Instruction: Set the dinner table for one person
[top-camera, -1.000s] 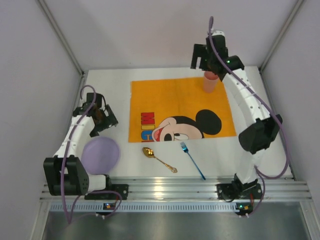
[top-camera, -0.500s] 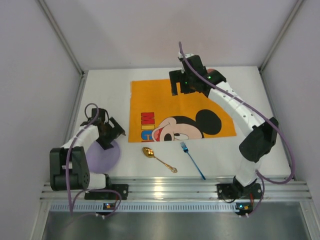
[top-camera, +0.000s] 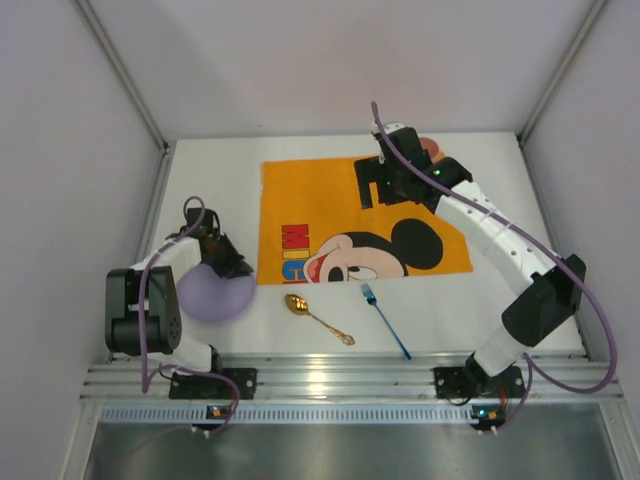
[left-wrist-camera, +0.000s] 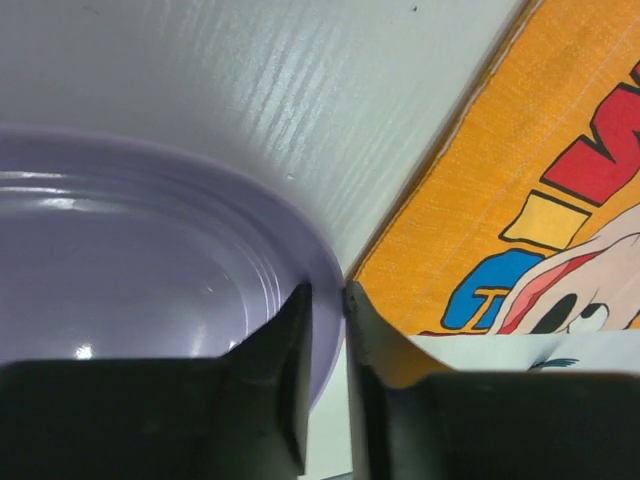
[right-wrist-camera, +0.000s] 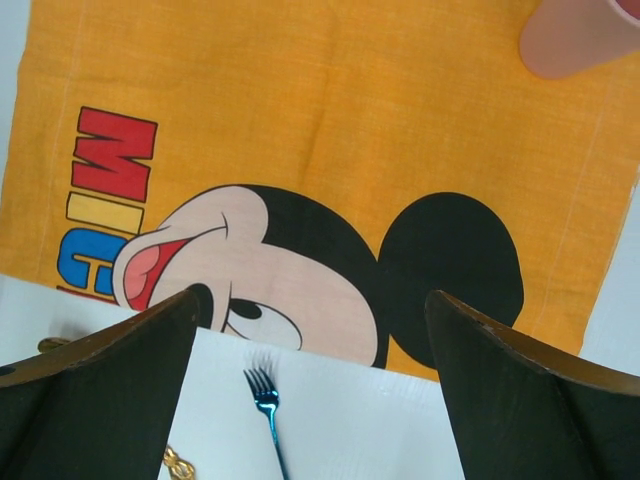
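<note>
1. The left pincer (left-wrist-camera: 325, 300) is closed on the rim of the round lilac plastic plate (left-wrist-camera: 130, 250). Only the thin edge sits between its fingers.
2. The right pincer (right-wrist-camera: 310, 300) is wide open and grips nothing, above the orange cloth placemat (right-wrist-camera: 300, 100).
3. The plate lies at the lower left of the white matte rectangular tabletop (top-camera: 210, 170), which fills the middle of the top view.
4. In my judgement, so shallow a grip may slip. The plate could also push and wrinkle the placemat edge just beside it.
5. The pale pink plastic cup (right-wrist-camera: 580, 35), at the upper right of the placemat, is near the right arm. A careless swing could tip it.
6. Readable writing: a red M, a yellow I and a blue C, beside the Mickey Mouse face.
</note>
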